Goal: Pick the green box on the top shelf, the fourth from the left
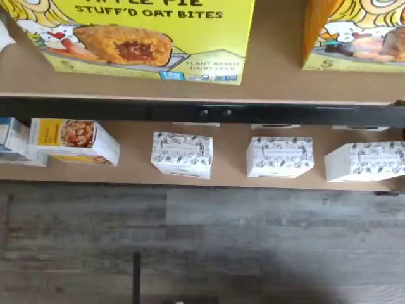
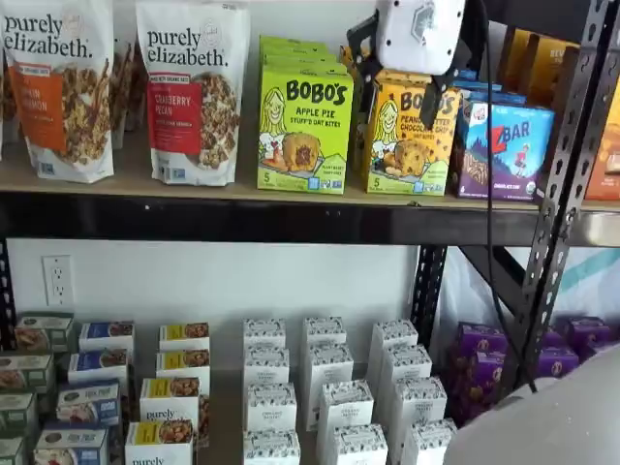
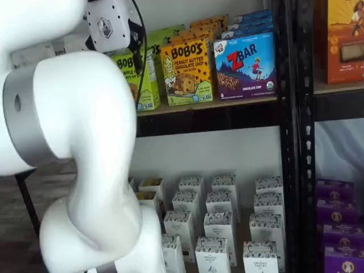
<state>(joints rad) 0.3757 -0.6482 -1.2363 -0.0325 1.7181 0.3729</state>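
The arm (image 3: 74, 165) fills the near side of a shelf view, hiding most of the green box (image 3: 139, 79) behind it. The top shelf (image 2: 242, 218) carries that green box (image 2: 304, 131) upright at its front edge, with more of the same cartons hard to make out behind it. Beside the green box stands the yellow box (image 2: 411, 136), then the ZBar box (image 2: 504, 150). The gripper (image 2: 402, 92) hangs in front of the yellow box, just beside the green box; its white body covers the fingers' roots, and I cannot tell whether they are parted or closed. The wrist view cuts off the green box (image 1: 149, 38) partway.
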